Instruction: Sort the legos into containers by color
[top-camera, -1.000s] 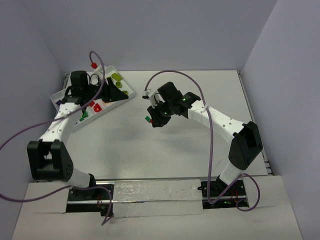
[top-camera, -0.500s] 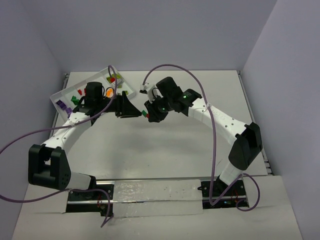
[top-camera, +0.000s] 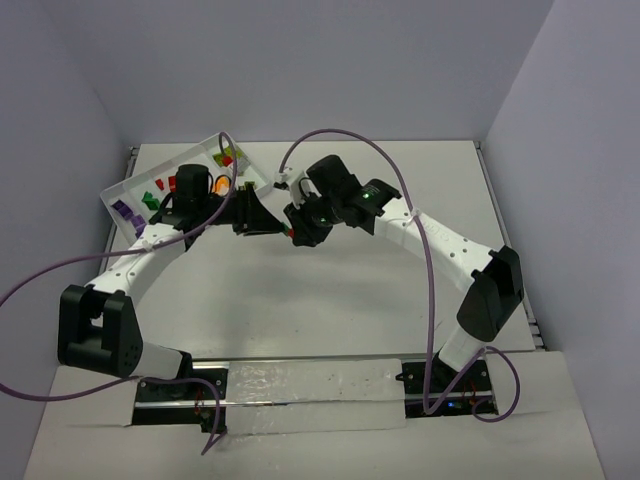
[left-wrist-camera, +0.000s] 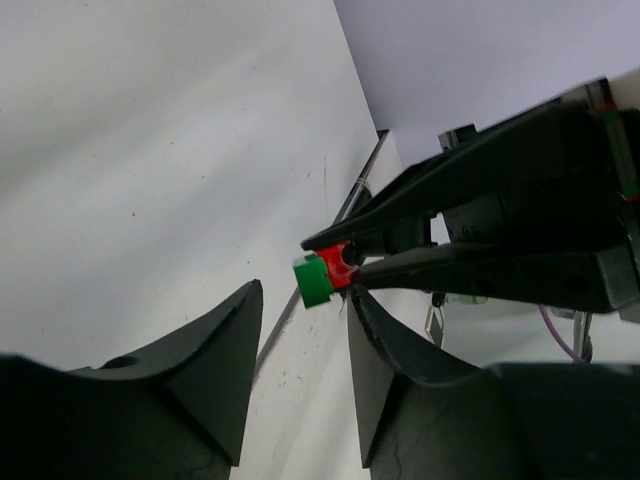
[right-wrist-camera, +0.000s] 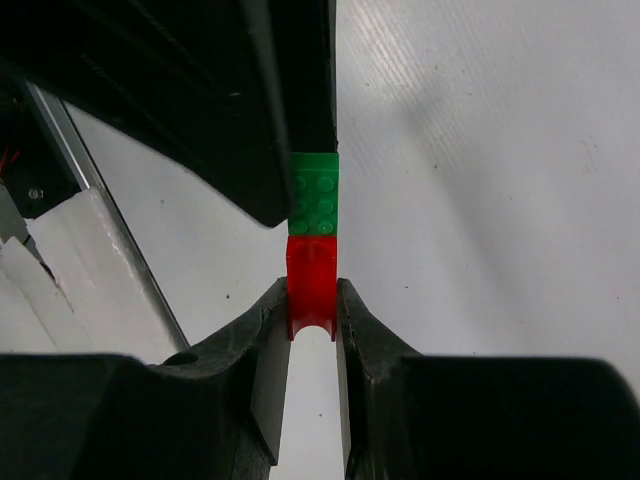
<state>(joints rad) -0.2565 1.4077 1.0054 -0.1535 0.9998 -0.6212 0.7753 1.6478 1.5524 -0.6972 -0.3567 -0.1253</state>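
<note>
Step in hand: pulling apart two stuck bricks of different colors, mid-air over the middle of the tabletop (top-camera: 350, 290), a bit toward its far edge. The right tool (top-camera: 297, 232) is clamped on the red brick (right-wrist-camera: 311, 272), with the green brick (right-wrist-camera: 314, 192) plugged onto the red one's outer end and sticking out past the fingertips. The left tool (top-camera: 274, 226) faces it tip to tip, jaws apart, with the green brick sitting in the gap. In the right wrist view one left finger looks right against the brick's side, but I can't tell if it touches, and there's no grip yet. The tray (top-camera: 118, 190) sits at the far left corner of the tabletop with sorted bricks (top-camera: 150, 197) in its compartments: purple, green, red and orange are visible. Next move probably calls for the left tool to close squarely on the green brick only, clear of the red one. Then pull or twist apart while the right one holds firm. Risk: the small brick slips or pops free and drops.
</note>
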